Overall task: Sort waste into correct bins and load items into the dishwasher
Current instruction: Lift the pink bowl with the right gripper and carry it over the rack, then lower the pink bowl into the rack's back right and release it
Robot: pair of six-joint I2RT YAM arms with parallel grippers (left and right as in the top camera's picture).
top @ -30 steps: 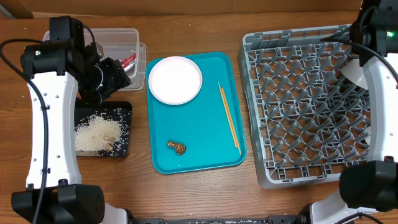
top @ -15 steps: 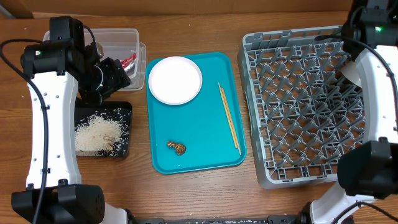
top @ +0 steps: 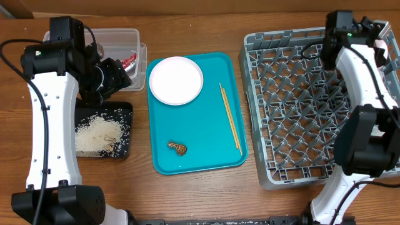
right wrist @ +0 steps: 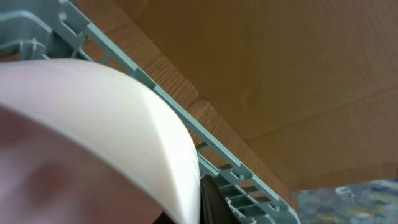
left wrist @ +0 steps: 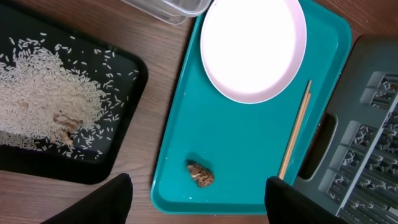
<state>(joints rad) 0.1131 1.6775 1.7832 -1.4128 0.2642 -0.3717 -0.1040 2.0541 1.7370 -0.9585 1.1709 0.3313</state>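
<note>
No readable text, label or number shows anywhere.

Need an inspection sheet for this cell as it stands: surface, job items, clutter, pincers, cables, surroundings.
surface: wooden table carrying the tub, trays and rack.
job's things: plate, chopsticks and brown scrap lie on the teal tray; rice in the black tray; red wrapper in the clear tub; grey rack at right.
clutter: nothing seen.
grippers: left pincer open, holding nothing; right pincer shut on a white dish at the rack's far edge.
cables: black cable along the left arm.
surroundings: brown board behind the rack.
</note>
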